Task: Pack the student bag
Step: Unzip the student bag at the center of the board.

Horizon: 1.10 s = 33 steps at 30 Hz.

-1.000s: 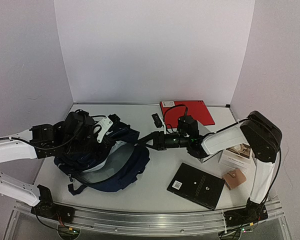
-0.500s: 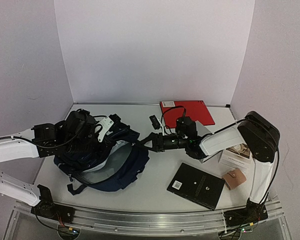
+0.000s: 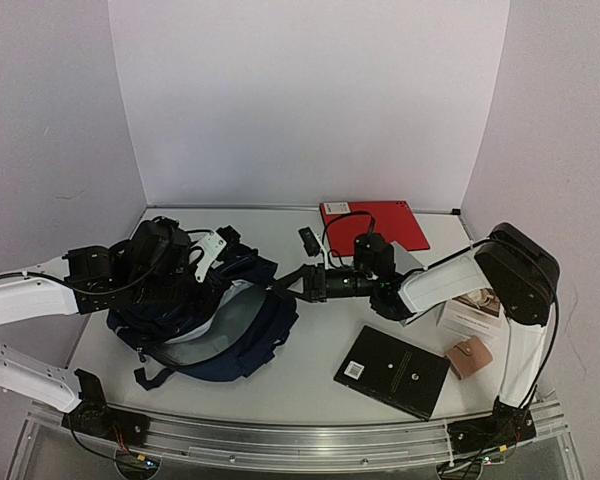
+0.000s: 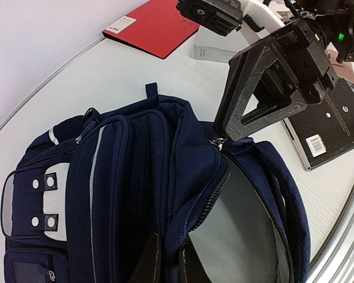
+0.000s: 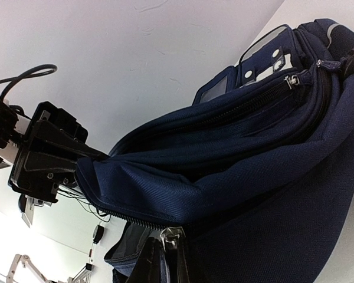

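Note:
The student bag (image 3: 230, 335) lies on its side at the left of the table, dark navy, its main zip partly undone with grey lining (image 4: 242, 230) showing. My left gripper (image 4: 168, 264) is shut on the fabric rim of the bag's (image 4: 124, 177) opening, at its near side. My right gripper (image 5: 164, 262) reaches in from the right and is closed on the metal zipper pull (image 5: 173, 236) at the far end of the opening. In the top view the two grippers, left (image 3: 208, 280) and right (image 3: 285, 287), hold opposite ends of the mouth.
A red notebook (image 3: 375, 222) lies at the back. A black book (image 3: 392, 370) lies at the front right, with a white box (image 3: 470, 310) and a small tan pouch (image 3: 468, 357) beside it. A grey-white box sits near the notebook.
My right gripper is still at the bag's opening and closed on the zipper pull. The left gripper keeps its hold on the rim.

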Available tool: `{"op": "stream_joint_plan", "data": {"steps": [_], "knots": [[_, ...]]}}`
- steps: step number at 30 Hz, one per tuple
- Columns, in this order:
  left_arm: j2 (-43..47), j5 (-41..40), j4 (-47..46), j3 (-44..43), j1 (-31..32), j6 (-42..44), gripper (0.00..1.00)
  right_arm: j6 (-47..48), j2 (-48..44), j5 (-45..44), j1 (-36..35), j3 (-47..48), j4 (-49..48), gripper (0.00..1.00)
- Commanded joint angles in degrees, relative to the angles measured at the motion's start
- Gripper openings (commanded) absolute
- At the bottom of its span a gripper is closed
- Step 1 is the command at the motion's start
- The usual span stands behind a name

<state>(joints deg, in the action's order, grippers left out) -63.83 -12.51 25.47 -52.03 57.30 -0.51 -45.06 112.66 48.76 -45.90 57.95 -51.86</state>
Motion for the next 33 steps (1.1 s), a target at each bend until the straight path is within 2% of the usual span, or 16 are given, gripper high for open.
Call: {"op": "stream_joint_plan", "data": {"steps": [1, 12, 15, 17, 19, 22, 29, 33], "knots": [[0.89, -1.02, -4.30, -2.18, -0.61, -0.98, 0.00, 0.67, -0.34, -0.60, -0.56, 1.02, -2.93, 0.12], [1.28, -1.02, -4.13, -2.18, -1.00, -0.92, 0.00, 7.35, -0.13, -1.86, -1.04, 1.98, 5.15, 0.17], [1.17, -1.02, -4.19, -2.20, -1.12, -0.90, 0.00, 8.60, -0.46, -2.53, -1.04, 2.07, 6.58, 0.12], [1.05, -0.96, -4.21, -2.26, -1.21, -0.89, 0.00, 9.27, -0.97, -3.58, -1.06, 1.90, 7.26, 0.04], [1.00, -0.95, -4.17, -2.25, -1.23, -0.89, 0.00, 9.62, -1.72, -4.67, -1.05, 1.65, 7.47, 0.00], [1.08, -0.85, -4.00, -2.47, -1.24, -0.72, 0.00, 10.29, -3.11, -8.48, -1.08, 1.53, 8.86, 0.00], [2.58, 0.87, -2.78, -4.90, -1.33, 0.01, 0.00, 15.53, -2.46, -24.54, -1.05, 7.18, 25.40, 0.00], [2.91, 3.65, 0.14, -8.29, -1.61, 0.42, 0.00, 16.41, -0.47, -24.73, -0.87, 10.17, 27.27, 0.00]]}}
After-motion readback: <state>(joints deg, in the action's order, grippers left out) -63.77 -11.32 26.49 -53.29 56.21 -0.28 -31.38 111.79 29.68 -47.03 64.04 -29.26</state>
